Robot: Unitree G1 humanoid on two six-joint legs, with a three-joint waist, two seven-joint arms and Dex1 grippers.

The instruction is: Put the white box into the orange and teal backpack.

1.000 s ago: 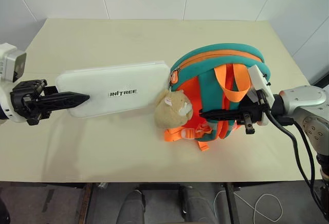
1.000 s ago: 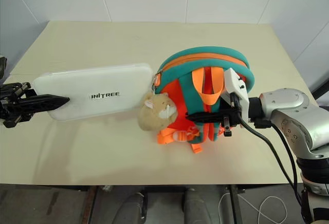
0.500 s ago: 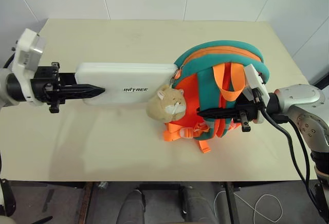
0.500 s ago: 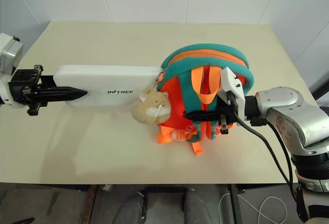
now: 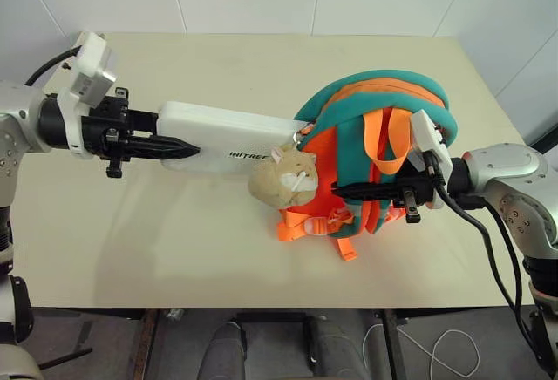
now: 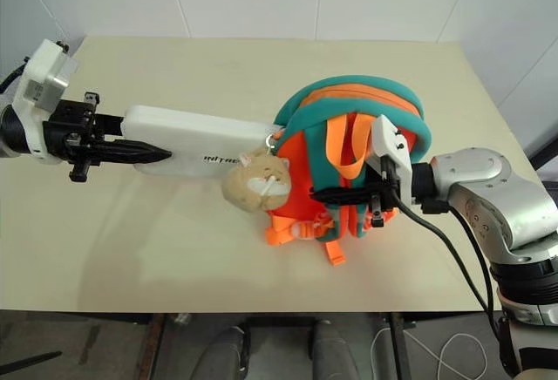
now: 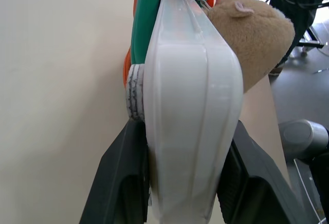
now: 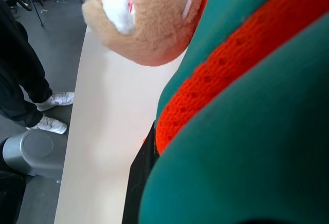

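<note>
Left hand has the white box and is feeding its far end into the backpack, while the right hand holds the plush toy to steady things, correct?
Not quite. The right hand is shut on the orange and teal backpack, on its straps, not on the plush toy; the left eye view shows it. The left hand does hold the white box at the backpack's opening.

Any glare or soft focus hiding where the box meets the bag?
Left eye view: even light, soft shadows, the white box sharp up to the orange and teal backpack. Left wrist view: the box is washed bright and soft up close. Right wrist view: the strap looks blurred; the box's entry is hidden.
</note>
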